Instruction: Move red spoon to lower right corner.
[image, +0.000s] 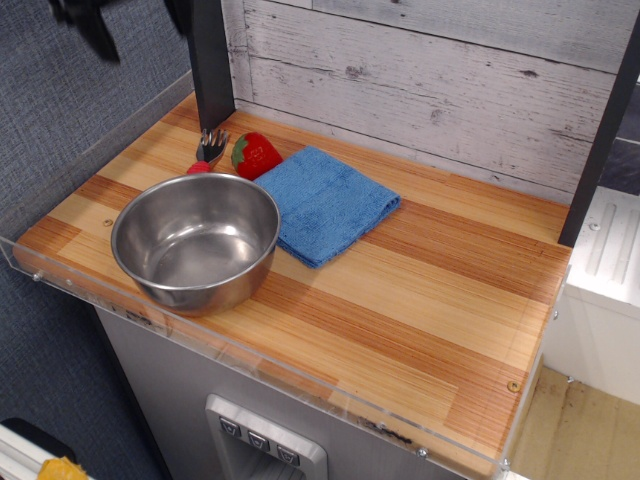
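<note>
Blurred at the top left, the gripper hangs above the counter; its jaw state cannot be told. Behind the steel bowl lies the red spoon, far from the lower right corner.

No readable text, labels, brands, numbers or signs appear on anything in view.

Single view: high front-right, looking down-left across countertop, medium distance
</note>
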